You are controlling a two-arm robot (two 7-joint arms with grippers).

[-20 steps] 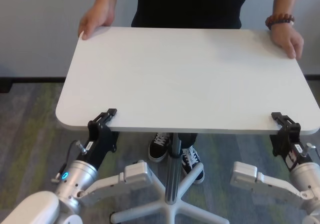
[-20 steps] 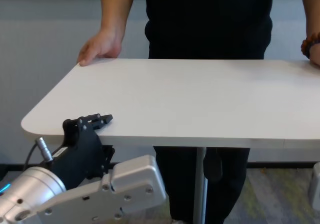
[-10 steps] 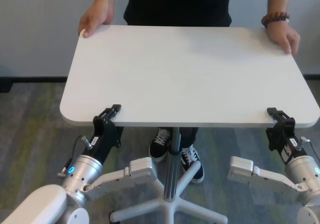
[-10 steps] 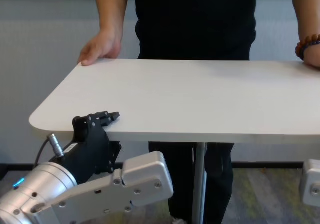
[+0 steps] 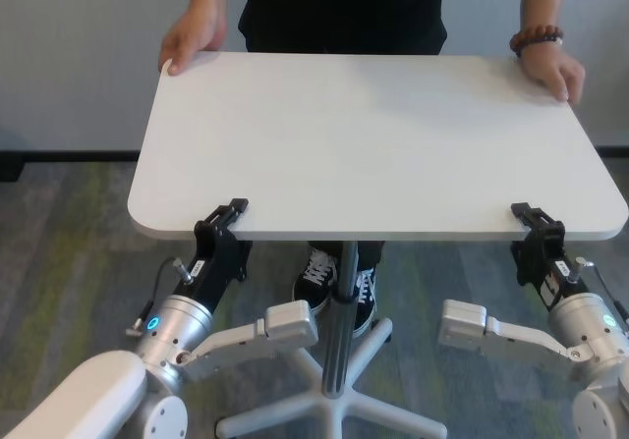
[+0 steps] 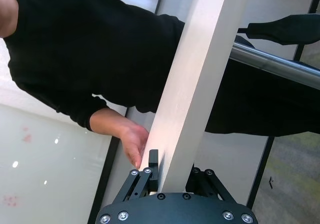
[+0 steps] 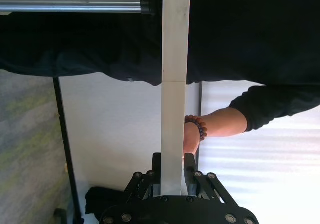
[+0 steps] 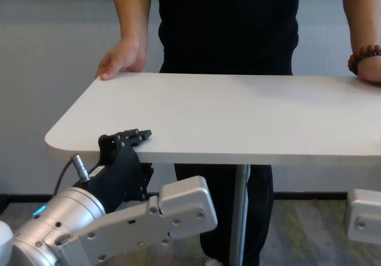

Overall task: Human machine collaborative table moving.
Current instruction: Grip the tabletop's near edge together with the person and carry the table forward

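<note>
The white table (image 5: pixel 373 144) stands between me and the human (image 5: pixel 344 7), whose hands rest on its two far corners; a beaded bracelet (image 5: pixel 534 38) is on the wrist at the right. My left gripper (image 5: pixel 224 225) is shut on the table's near edge at the left, one finger above and one below. My right gripper (image 5: pixel 531 225) is shut on the near edge at the right. The left wrist view shows the edge (image 6: pixel 195 83) clamped in my left gripper (image 6: pixel 172 166). The right wrist view shows the edge (image 7: pixel 175 83) clamped in my right gripper (image 7: pixel 173 166).
The grey centre post (image 5: pixel 344 292) runs down to a white star-shaped base (image 5: pixel 324 410) between my forearms. The person's black-and-white shoes (image 5: pixel 314 282) stand just behind the post. Grey-green carpet lies below and a pale wall stands behind the person.
The table has moved away from me toward the person. Both grippers have gone forward with it, still clamped on the near edge, and the person has stepped back a little.
</note>
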